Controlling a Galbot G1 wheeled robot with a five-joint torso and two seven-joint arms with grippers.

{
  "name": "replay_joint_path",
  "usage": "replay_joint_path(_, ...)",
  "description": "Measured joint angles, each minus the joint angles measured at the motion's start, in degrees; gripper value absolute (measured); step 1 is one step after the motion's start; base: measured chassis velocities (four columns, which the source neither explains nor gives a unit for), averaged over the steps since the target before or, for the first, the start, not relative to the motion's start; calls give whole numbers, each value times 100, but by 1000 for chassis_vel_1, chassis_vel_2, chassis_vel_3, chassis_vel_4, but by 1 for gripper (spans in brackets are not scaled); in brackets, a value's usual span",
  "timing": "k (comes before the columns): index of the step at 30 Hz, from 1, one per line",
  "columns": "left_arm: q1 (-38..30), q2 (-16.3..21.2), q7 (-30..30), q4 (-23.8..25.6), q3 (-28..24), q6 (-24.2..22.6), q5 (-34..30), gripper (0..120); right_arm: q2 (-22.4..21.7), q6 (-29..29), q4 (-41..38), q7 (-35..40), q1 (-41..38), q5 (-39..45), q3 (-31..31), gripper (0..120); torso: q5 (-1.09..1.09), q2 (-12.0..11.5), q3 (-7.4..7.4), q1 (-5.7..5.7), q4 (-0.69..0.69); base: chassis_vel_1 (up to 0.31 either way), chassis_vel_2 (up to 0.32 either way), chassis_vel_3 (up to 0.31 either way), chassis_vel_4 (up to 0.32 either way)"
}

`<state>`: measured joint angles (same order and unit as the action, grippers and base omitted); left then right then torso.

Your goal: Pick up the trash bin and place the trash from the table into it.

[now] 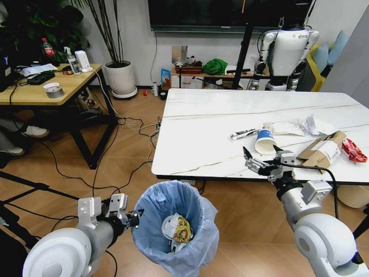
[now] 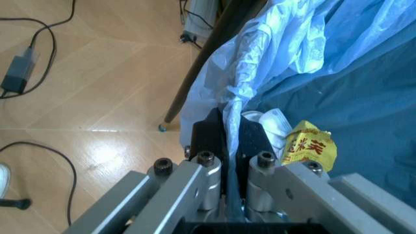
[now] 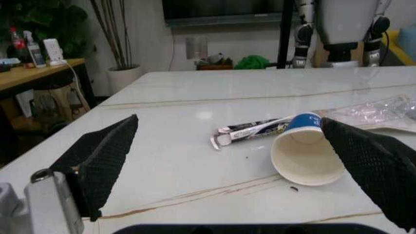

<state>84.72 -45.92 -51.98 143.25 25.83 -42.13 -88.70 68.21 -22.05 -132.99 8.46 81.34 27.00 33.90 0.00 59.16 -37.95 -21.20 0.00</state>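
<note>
The trash bin [image 1: 174, 226], lined with a crinkled blue bag, is below the table's [image 1: 202, 133] near edge. My left gripper [image 1: 136, 218] is shut on its rim; in the left wrist view the fingers [image 2: 208, 141] pinch the bag's edge [image 2: 260, 73]. Inside lie a yellow wrapper [image 2: 311, 144] and white scraps. My right gripper [image 1: 258, 162] hovers open over the table, just short of the tipped blue-banded paper cup [image 1: 265, 141] [image 3: 305, 153]. Beside the cup lie a dark wrapper [image 3: 254, 131], clear wrappers [image 1: 288, 127], a cardboard box [image 1: 323, 151] and a red wrapper [image 1: 353, 151].
A wooden desk [image 1: 46, 86] with bottles stands at the left. Cables [image 1: 132, 124] trail across the floor between it and the table. A potted plant [image 1: 121, 78] and another robot [image 1: 285, 52] stand by the back wall.
</note>
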Motion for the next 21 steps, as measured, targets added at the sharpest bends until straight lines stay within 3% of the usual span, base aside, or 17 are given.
replay_joint_path(9,53,28,2,0,1,0,33,0,147,-13,-91,12,134,-15,26,100,-1,0,0,0,1,-31,-41,48,34)
replay_joint_path(21,119,63,7,-1,7,0,66,0,119,2,-119,14,203,-49,17,100,3,0,-1,0,-1,-172,-174,163,172)
